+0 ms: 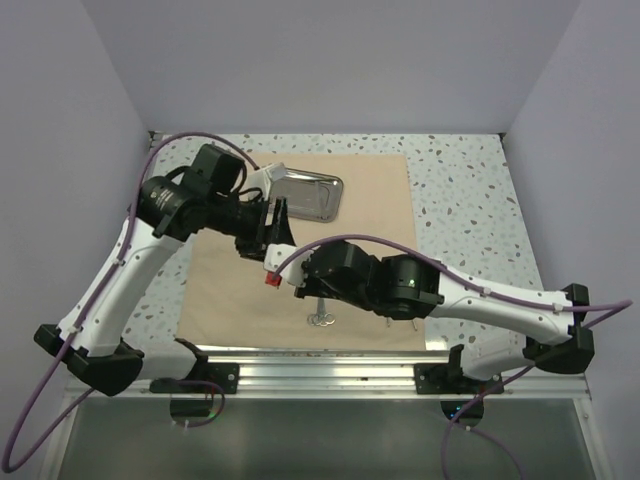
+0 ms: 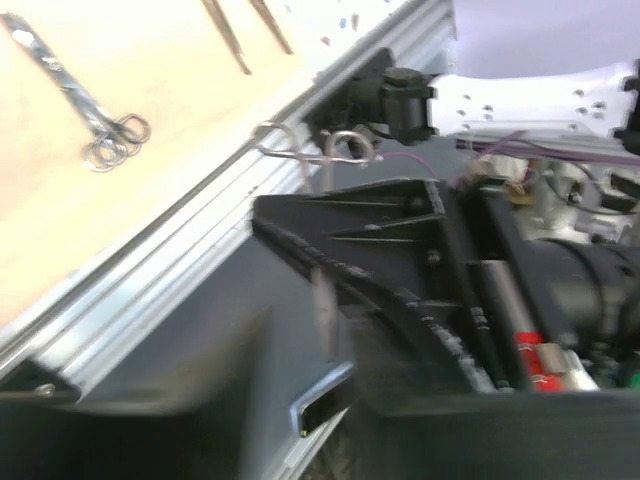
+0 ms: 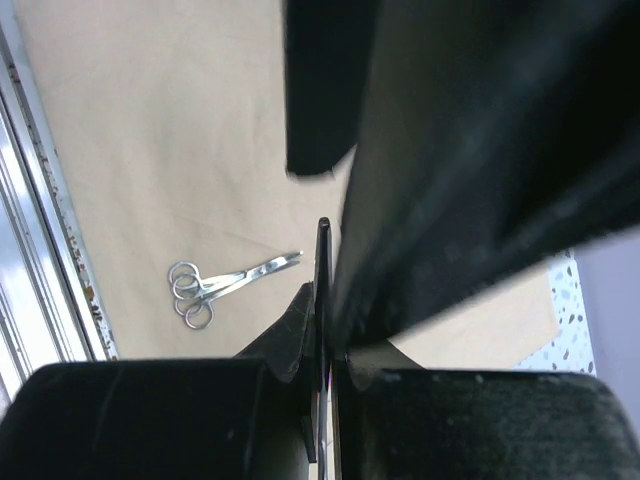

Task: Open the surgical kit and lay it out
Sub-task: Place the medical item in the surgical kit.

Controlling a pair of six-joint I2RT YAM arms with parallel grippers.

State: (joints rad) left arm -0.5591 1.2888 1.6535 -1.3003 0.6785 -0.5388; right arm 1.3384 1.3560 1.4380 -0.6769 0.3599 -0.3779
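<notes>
1. The right fingers (image 3: 297, 335) are pressed together above the wrap sheet (image 1: 365, 215). Whether anything is pinched cannot be told, as a blurred black part (image 3: 470, 150) blocks most of that view.
2. The left fingers (image 1: 280, 222) are held just beside the near end of the steel tray (image 1: 312, 196), close to the right fingers. They are spread, though the wrist view is blurred.
3. The wrap sheet is laid flat on the speckled surface (image 1: 460, 190), probably as the layout field. The steel tray is set at its far edge and the scissors (image 1: 320, 318) near its front edge, well apart.
4. Two thin metal strips (image 2: 228, 38), possibly tweezers, are cut off by the frame. From above only their near tips are seen, the rest presumably hidden under the right arm (image 1: 400, 282).
</notes>
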